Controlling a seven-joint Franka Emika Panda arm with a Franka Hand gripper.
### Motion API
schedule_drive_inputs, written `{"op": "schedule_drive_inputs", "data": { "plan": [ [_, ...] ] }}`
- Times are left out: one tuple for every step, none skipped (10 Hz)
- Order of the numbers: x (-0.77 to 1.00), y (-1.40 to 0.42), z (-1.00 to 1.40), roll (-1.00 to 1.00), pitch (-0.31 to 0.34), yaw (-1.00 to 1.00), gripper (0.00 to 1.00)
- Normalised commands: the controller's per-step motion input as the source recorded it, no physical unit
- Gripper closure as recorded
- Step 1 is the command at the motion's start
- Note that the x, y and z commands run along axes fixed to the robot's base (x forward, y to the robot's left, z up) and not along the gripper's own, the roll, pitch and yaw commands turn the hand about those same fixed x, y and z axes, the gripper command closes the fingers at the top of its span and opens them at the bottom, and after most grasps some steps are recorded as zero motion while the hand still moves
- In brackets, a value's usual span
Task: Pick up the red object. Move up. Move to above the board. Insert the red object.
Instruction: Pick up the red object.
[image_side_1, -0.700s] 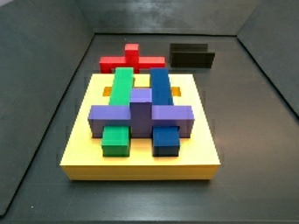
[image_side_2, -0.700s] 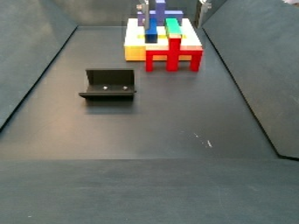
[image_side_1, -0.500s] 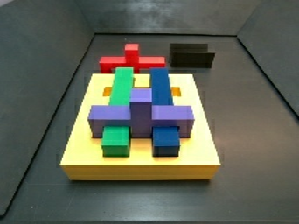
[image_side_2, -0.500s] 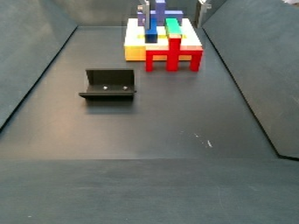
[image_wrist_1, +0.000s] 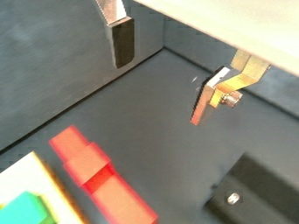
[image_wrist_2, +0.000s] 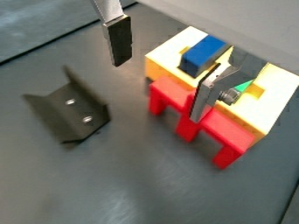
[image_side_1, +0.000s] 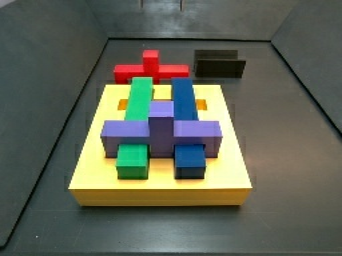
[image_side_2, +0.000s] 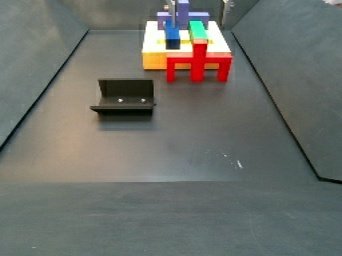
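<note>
The red object (image_side_1: 150, 68) stands on the floor against the far end of the yellow board (image_side_1: 91, 150), which bears green, blue and purple blocks. Both also show in a side view, red object (image_side_2: 198, 63) and board (image_side_2: 154, 58). In both wrist views my gripper (image_wrist_2: 159, 87) (image_wrist_1: 159, 94) is open and empty, well above the floor. The red object (image_wrist_2: 187, 118) lies below it, partly behind one finger (image_wrist_2: 208, 92), next to the board (image_wrist_2: 170, 65). In a wrist view the red object (image_wrist_1: 100, 179) and board corner (image_wrist_1: 17, 179) sit off to one side. The gripper is just seen at the top edge of the side views.
The dark fixture (image_side_2: 124, 97) stands on the floor apart from the board; it also shows in a side view (image_side_1: 219, 64) and in both wrist views (image_wrist_2: 70, 109) (image_wrist_1: 251, 192). Grey walls enclose the dark floor.
</note>
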Motion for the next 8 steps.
{"op": "schedule_drive_inputs", "data": {
  "plan": [
    [-0.11, -1.0, -0.27, 0.09, -0.104, 0.0, 0.0],
    [-0.15, -0.97, -0.32, 0.08, -0.124, 0.0, 0.0],
    [-0.27, -0.71, -0.41, 0.03, -0.167, 0.0, 0.0],
    [-0.22, -0.69, -0.41, 0.02, -0.16, 0.0, 0.0],
    [-0.19, -0.62, -0.43, 0.02, -0.184, -0.08, 0.0],
    [-0.1, -0.22, -0.44, 0.09, -0.131, -0.34, 0.0],
    [-0.01, 0.1, -0.38, 0.13, -0.059, -0.35, 0.0],
    [0.0, 0.19, -0.31, 0.12, -0.026, -0.2, 0.0]
  ]
}}
